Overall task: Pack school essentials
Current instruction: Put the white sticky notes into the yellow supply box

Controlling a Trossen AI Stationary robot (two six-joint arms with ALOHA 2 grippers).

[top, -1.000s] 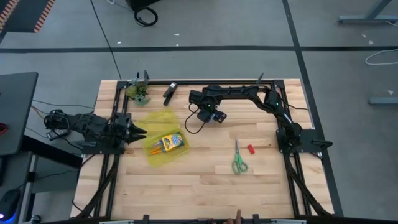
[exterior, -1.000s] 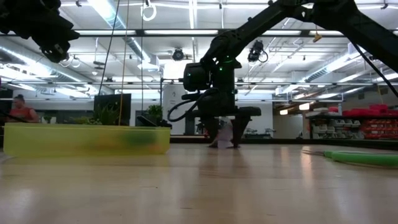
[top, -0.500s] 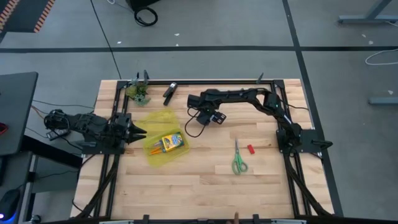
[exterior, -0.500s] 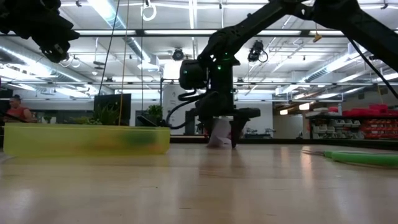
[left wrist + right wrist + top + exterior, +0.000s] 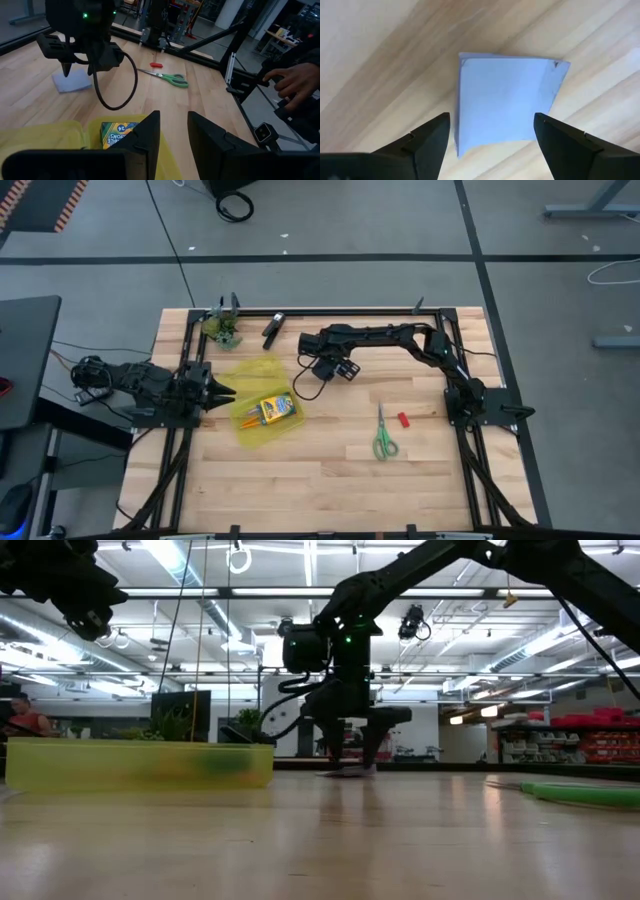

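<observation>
Black right gripper (image 5: pixel 490 137): fingers spread wide, straddling the pale blue note pad (image 5: pixel 505 102) lying flat on the wooden table (image 5: pixel 330 480).
Left gripper (image 5: pixel 174 135): narrowly parted, empty, at the edge of the yellow-green tray.
Green-handled scissors (image 5: pixel 384 436): beside the tiny red eraser (image 5: pixel 404 420).

Right gripper (image 5: pixel 490 142) hung over note pad (image 5: pixel 506 102); pad lay flat on table (image 5: pixel 330 480), ahead of fingertips, one finger (image 5: pixel 427 142) to each side, apart from both. Left gripper (image 5: pixel 173 131) sat at tray (image 5: pixel 250 395) edge; crayon box (image 5: pixel 117 135) in tray, just beside its fingers. Scissors (image 5: pixel 165 77) lay well beyond left fingertips, eraser (image 5: pixel 156 65) just past scissors. Clip tool (image 5: pixel 273 328) and leafy clump (image 5: pixel 223 330) lay at table's far edge, behind tray.
</observation>
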